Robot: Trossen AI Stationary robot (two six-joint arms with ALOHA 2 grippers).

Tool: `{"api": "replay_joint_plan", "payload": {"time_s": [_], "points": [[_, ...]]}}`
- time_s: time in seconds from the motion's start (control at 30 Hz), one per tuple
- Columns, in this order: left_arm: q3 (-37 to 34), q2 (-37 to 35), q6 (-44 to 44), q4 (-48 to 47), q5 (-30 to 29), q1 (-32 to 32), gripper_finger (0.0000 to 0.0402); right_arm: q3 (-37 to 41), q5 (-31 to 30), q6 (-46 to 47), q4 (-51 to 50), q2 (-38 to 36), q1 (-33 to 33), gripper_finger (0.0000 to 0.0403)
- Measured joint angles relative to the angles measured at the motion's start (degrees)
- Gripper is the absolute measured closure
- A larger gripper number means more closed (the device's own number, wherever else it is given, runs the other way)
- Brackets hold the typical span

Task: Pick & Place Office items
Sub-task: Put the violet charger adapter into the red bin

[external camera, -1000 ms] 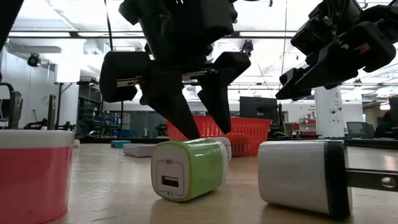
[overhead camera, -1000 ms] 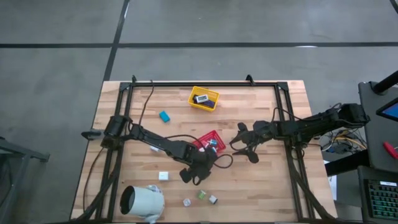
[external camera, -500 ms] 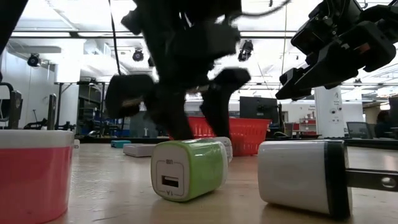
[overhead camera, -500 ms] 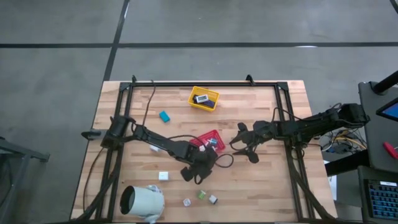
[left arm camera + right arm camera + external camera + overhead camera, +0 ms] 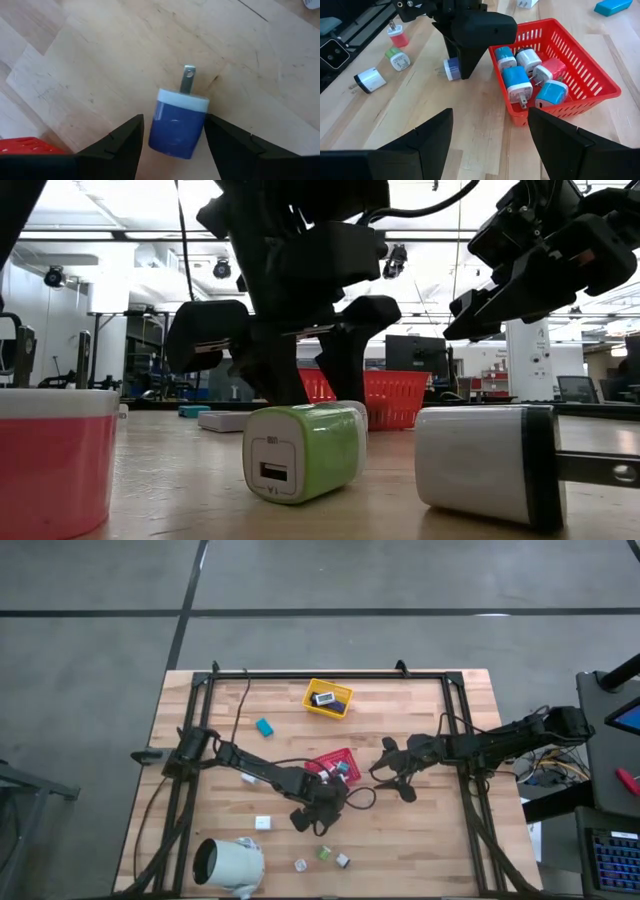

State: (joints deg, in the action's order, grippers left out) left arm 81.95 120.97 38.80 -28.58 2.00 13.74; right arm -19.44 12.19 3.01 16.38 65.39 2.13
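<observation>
- The left gripper [image 5: 172,145] stood low over the table with its two fingers [image 5: 125,142] spread either side of a blue plug block [image 5: 177,122], not yet clamped on it; the gaps at both sides suggested it was lined up to close rather than already gripping
- The blue plug block lay flat on the wooden table [image 5: 90,65] with its metal prong pointing away from the gripper, so the fingers could meet its smooth flanks instead of the prong
- In the right wrist view the same block [image 5: 451,69] sat just beside the red basket [image 5: 600,82], a short carry for what was probably the next drop
- The red basket already held several blue, white and pink plug blocks [image 5: 516,82], so sorting looked partly done
- The right gripper [image 5: 392,770] hung spread and empty near the basket's far side, likely waiting clear of the left arm
- More pieces remained loose: a green block [image 5: 303,452] and a white block [image 5: 485,465] near the table's front edge, a teal one [image 5: 264,726] well apart, and a yellow tray [image 5: 328,697] at the back
</observation>
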Motion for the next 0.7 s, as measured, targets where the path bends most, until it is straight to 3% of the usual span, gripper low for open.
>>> {"api": "replay_joint_plan", "payload": {"time_s": [0.13,0.3,0.7], "points": [[-0.2,0.0,-0.3,-0.2,0.1,0.0,0.0211,0.0,0.0,0.0,0.0,0.0,0.0,0.0147],[-0.2,0.0,-1.2,-0.3,0.1,0.1,0.0273,0.0,0.0,0.0,0.0,0.0,0.0,0.0147],[-0.2,0.0,-1.6,0.1,-0.1,0.3,0.0275,0.0,-0.1,0.0,0.0,0.0,0.0,0.0147]]}}
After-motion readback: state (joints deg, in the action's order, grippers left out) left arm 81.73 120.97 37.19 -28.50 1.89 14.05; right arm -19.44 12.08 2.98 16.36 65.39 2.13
